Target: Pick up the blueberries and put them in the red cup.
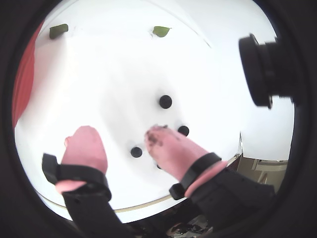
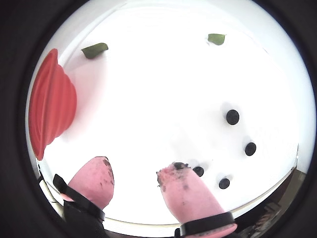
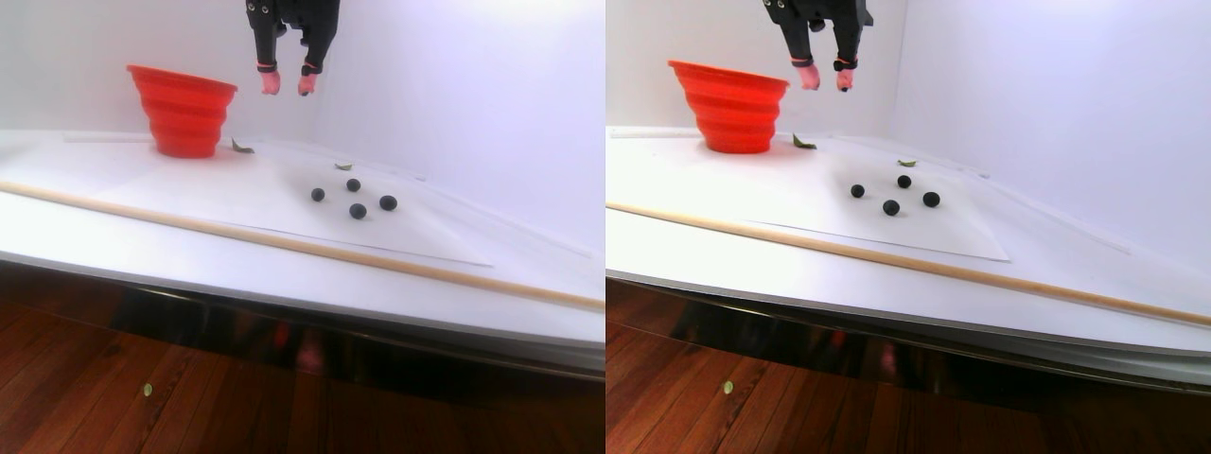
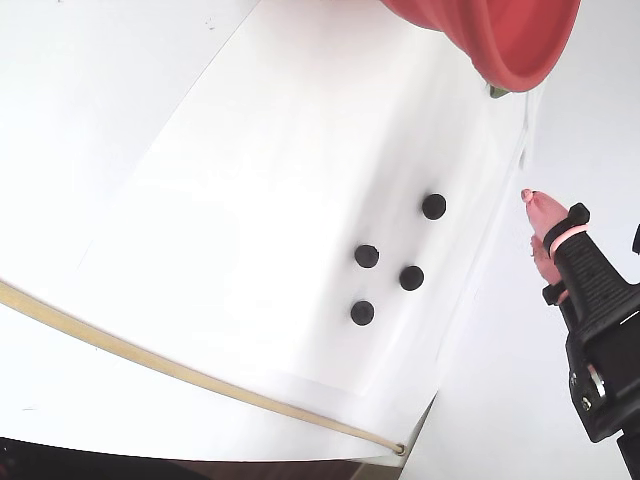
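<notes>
At the bottom of both wrist views, closest to the lens, my claw (image 2: pixel 134 181) hangs with its 2 pink, rubbery-looking fingertips (image 2: pixel 94 178) apart and nothing between them; the right-hand tip is smudged dark. In the stereo pair view it sits high at the top of the frame, well above the table (image 3: pixel 142 241), just right of the cup's rim.

Below and beyond the tips lie the blueberries (image 2: pixel 232 117): 4 small, matte, blue-black balls in a loose cluster on a white sheet (image 4: pixel 250 150), right of centre in a wrist view and mid-frame in the fixed view. None touches another. I judge them light and hard enough to roll away at a nudge, so I would close on 1 berry across its widest part, coming straight down with a tip on either side.

Farther off, 2 small green leaves (image 2: pixel 94 49) lie flat near the sheet's far edge.

Farthest, at the left edge of a wrist view, stands the red cup (image 2: pixel 49 104): smooth red-orange plastic, ribbed in stepped rings, upright with a thick rounded rim, well apart from the berries. A thin pale rod (image 3: pixel 284 244) crosses the table's near side.
</notes>
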Controlling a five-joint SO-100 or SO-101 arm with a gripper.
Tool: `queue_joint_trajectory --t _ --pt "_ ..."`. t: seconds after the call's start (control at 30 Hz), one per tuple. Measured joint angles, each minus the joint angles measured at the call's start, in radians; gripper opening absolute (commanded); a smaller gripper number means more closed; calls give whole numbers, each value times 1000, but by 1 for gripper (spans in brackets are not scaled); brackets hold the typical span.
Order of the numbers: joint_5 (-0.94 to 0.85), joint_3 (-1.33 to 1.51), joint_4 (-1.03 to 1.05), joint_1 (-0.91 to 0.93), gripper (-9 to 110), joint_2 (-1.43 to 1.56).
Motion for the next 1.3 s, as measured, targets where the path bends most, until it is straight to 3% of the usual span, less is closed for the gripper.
queue_joint_trajectory --t 1.3 --pt "-23 106 -54 143 17 -48"
